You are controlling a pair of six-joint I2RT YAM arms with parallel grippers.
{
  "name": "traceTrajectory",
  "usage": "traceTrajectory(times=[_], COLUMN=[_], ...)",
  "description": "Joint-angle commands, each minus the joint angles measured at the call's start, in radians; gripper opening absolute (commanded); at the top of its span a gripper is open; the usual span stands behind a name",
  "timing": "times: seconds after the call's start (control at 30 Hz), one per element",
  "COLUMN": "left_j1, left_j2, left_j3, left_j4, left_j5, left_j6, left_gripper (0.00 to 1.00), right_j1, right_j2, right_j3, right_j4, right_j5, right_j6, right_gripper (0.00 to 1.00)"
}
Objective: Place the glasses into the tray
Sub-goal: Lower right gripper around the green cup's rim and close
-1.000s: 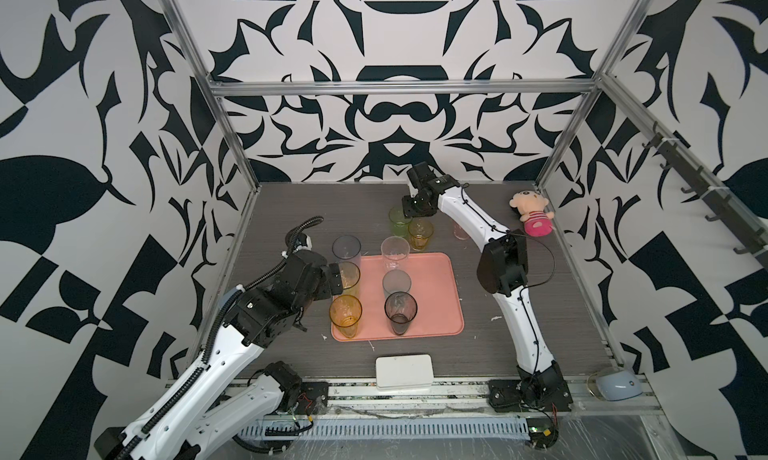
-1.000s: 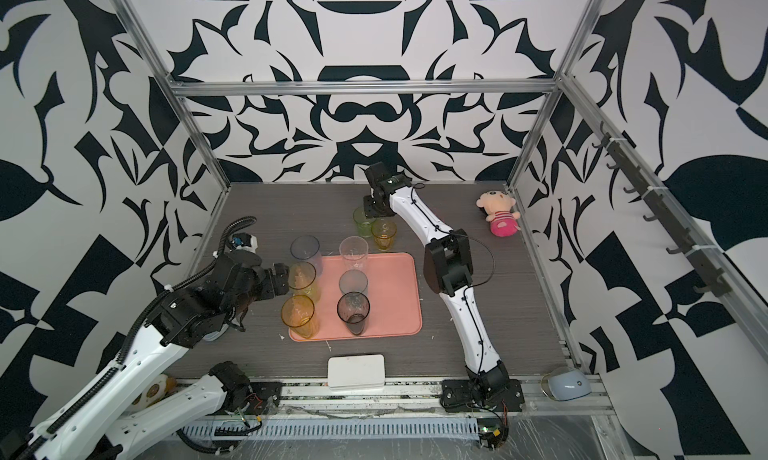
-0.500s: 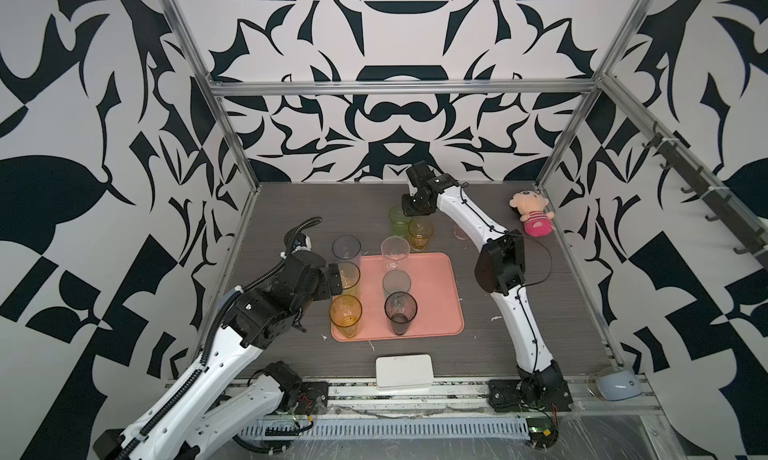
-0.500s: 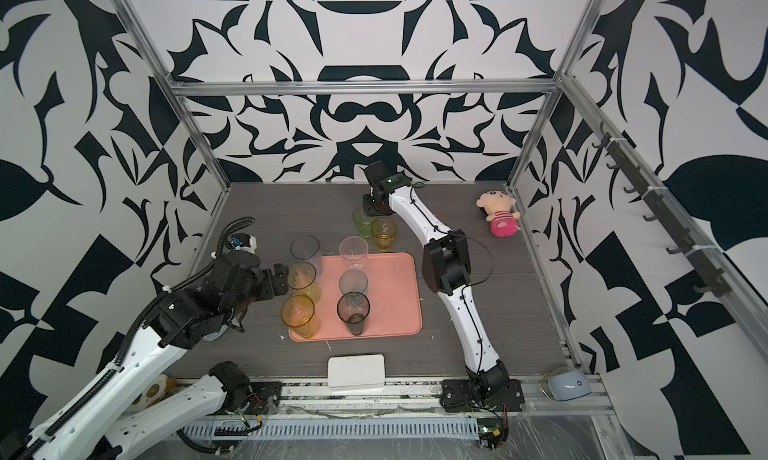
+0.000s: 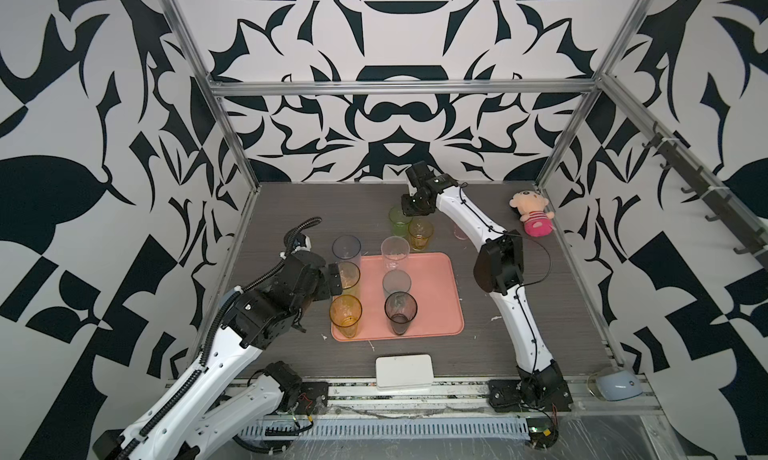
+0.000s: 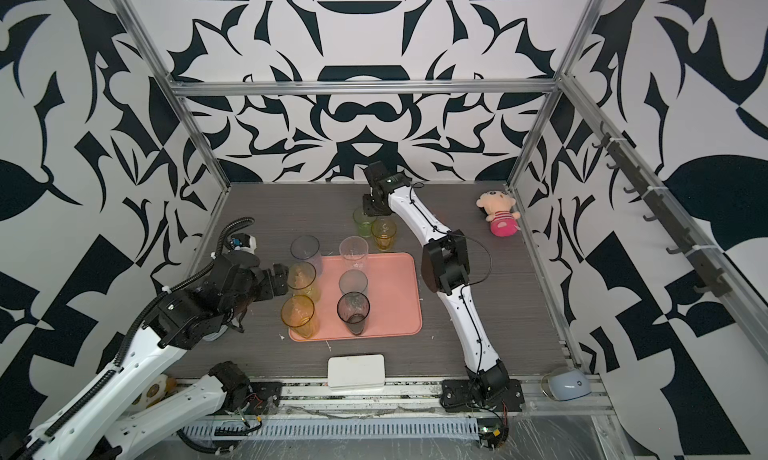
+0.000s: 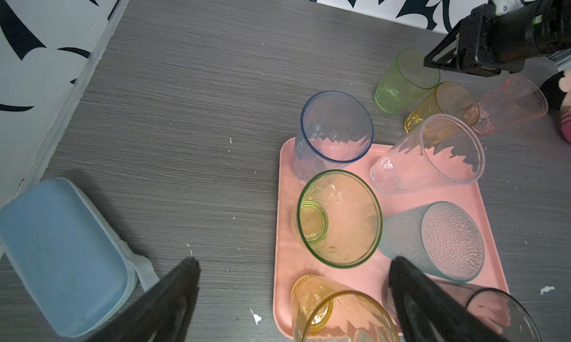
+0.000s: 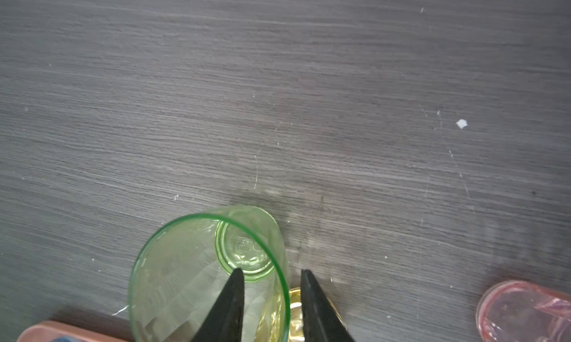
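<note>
The salmon-pink tray [image 5: 436,295] holds several glasses: yellow-green [image 5: 349,275], amber [image 5: 345,312], clear [image 5: 395,252], teal [image 5: 397,282] and smoky grey [image 5: 401,312]. A blue-grey glass [image 5: 347,248] stands at its far left corner. Behind the tray on the table stand a short green glass [image 5: 400,221], a short amber glass [image 5: 420,232] and a pink glass [image 7: 509,105]. My right gripper [image 8: 271,271] straddles the green glass [image 8: 191,272]: one finger is inside the rim, one outside, and a gap still shows. My left gripper [image 7: 295,260] is wide open beside the tray's left edge, holding nothing.
A white box [image 5: 404,370] lies at the table's front edge. A plush doll [image 5: 534,218] sits at the back right. A pale blue padded object [image 7: 61,257] lies left of the tray by the wall. A computer mouse [image 5: 615,385] rests on the front rail.
The right gripper's jaws have narrowed around the green glass's rim. Both arms have hardly moved.
</note>
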Motion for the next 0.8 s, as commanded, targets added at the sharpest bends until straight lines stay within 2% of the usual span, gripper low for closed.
traceTrajectory(times=[0.0,0.77], left_j1=[0.002,0.003], left_j2=[-0.01,-0.009], left_j3=[0.011,0.005], left_j4=[-0.021,-0.019], left_j5=[-0.004,0.007], left_j6=[-0.017,-0.023], left_gripper=[1.0,0.99], right_j1=[-0.001,-0.001], right_j2=[0.005,-0.018], right_j3=[0.036,0.07], right_j4=[-0.006,-0.029], right_j5=[0.008,0.005], right_j6=[0.01,0.008], right_gripper=[0.33,0.0])
